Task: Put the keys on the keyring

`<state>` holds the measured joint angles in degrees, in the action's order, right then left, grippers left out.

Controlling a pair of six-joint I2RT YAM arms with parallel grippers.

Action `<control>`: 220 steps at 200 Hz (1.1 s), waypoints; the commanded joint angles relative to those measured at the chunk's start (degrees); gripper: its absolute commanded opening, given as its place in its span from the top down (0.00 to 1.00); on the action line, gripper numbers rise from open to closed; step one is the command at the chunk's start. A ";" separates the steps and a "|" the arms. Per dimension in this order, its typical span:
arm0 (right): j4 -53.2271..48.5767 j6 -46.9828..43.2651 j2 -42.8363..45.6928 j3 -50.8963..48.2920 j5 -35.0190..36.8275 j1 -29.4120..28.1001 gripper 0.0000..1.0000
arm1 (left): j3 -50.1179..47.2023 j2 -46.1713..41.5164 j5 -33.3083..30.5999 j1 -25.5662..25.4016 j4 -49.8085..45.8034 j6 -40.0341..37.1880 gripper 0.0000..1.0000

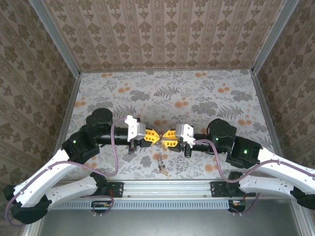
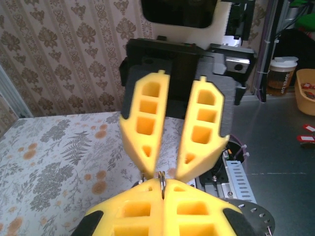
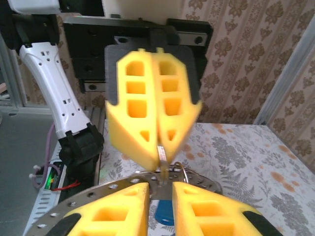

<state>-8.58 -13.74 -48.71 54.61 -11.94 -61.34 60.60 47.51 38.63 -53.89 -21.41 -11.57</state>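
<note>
Metal wire, thin, pinched between the pressed-together pads of the left gripper [image 3: 158,147]: likely to slip or twist out under any sideways tug. At centre, keyring [image 2: 161,179] held up over the table [image 1: 206,98], dark chain-like loop drooping, keys [image 1: 163,170] bunched at the bottom. Rightward, right gripper [image 3: 160,187] narrowly parted; cannot tell whether gripping anything, so could snag the loop

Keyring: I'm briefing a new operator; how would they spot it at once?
Above the floral table, the left gripper and right gripper meet tip to tip. The keyring is pinched in the left one. It is a thin metal loop among chunky yellow fingers.
</note>
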 commanded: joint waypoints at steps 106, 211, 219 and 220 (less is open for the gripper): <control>1.75 -1.36 -0.33 0.31 -4.48 0.17 0.73 | 0.73 -0.19 1.62 0.15 1.35 0.15 1.00; 0.41 -1.47 -1.66 1.37 -0.03 0.35 1.00 | 0.99 -0.18 0.75 0.17 -1.73 -0.57 1.00; -0.30 -1.77 -1.44 1.58 0.65 0.43 1.00 | 1.70 0.00 -0.65 0.15 -3.75 -1.30 1.00; -0.43 -1.79 -1.41 1.61 0.72 0.47 1.00 | 1.84 0.06 -0.96 0.12 -4.09 -1.41 1.00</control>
<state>-8.19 -14.83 -51.11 54.68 -14.33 -61.17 60.60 47.77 39.22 -53.87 -22.76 -11.62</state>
